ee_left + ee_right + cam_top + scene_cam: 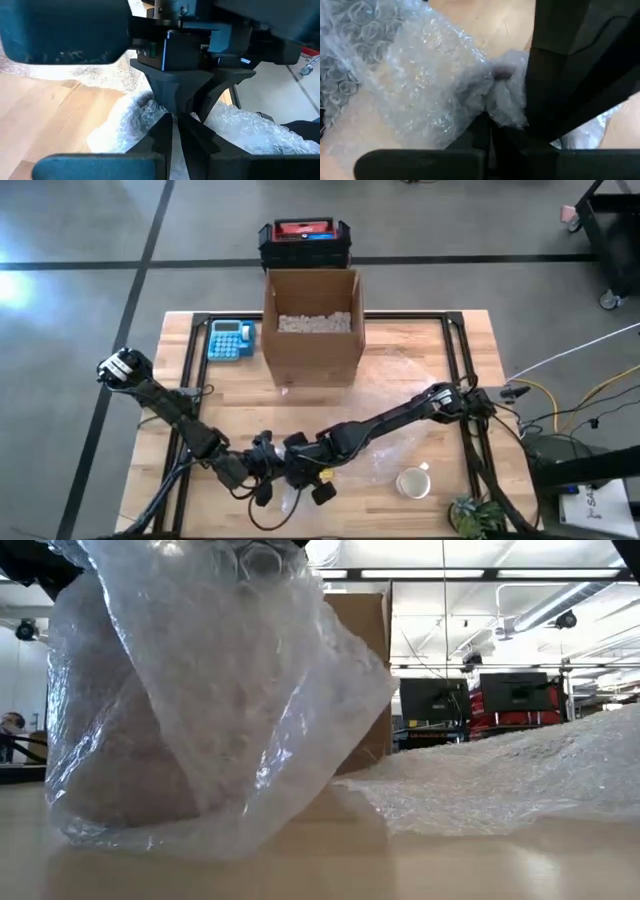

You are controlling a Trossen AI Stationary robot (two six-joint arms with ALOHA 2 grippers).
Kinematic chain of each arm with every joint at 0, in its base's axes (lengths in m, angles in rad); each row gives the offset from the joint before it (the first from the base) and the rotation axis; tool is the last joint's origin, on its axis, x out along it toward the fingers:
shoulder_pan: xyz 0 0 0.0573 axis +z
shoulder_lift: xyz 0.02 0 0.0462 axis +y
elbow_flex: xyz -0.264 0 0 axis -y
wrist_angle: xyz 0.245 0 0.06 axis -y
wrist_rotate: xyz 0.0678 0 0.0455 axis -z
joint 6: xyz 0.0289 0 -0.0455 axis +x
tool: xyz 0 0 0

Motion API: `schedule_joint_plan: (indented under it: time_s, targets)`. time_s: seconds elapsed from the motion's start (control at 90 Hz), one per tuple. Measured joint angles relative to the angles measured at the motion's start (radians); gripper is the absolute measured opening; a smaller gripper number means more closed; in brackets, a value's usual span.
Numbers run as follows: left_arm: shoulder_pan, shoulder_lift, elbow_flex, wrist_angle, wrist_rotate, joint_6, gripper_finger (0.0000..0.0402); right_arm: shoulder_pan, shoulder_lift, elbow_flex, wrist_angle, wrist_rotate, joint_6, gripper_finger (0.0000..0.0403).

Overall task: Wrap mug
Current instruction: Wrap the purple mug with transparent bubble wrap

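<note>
You have two pincers, left pincer [262, 476] and right pincer [305, 472], both clamped on one bubble wrap sheet [385, 450], with one mug [413, 482] nearby on the surface [400, 350].

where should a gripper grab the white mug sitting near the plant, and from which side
Probably by the rim, coming straight down from above. The white mug stands upright with its mouth open to the high view, beside the bubble wrap, so one finger could go inside the wall and one outside. Its handle seems to point toward the right arm's base, so grip the rim on the side away from it.
</note>
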Motion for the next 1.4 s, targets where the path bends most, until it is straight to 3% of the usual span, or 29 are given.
schedule_joint_plan:
  time_s: [0.156,0.456,0.656,0.822,1.111,1.4]
  targets:
    - [-0.001,0.000,-0.001,0.000,-0.004,-0.001,0.0020,-0.011,-0.001,0.028,-0.055,-0.001,0.008,0.0022]
    - [-0.001,0.000,-0.001,0.008,-0.013,-0.003,0.0020,-0.024,-0.002,0.158,-0.241,-0.007,-0.068,0.0105]
    - [-0.001,0.002,-0.001,0.002,0.008,0.000,0.0020,-0.030,-0.010,0.267,-0.326,0.018,-0.078,0.0121]
    - [-0.001,0.002,-0.001,0.002,0.005,0.000,0.0020,-0.015,-0.008,0.271,-0.294,0.000,-0.037,0.0101]
    - [-0.002,0.003,-0.001,0.001,0.004,0.000,0.0020,-0.015,0.040,0.123,-0.153,0.005,0.141,0.0009]
    - [-0.018,-0.083,0.015,-0.019,0.016,-0.003,0.0020,-0.014,0.048,0.063,-0.116,0.025,0.149,0.0006]
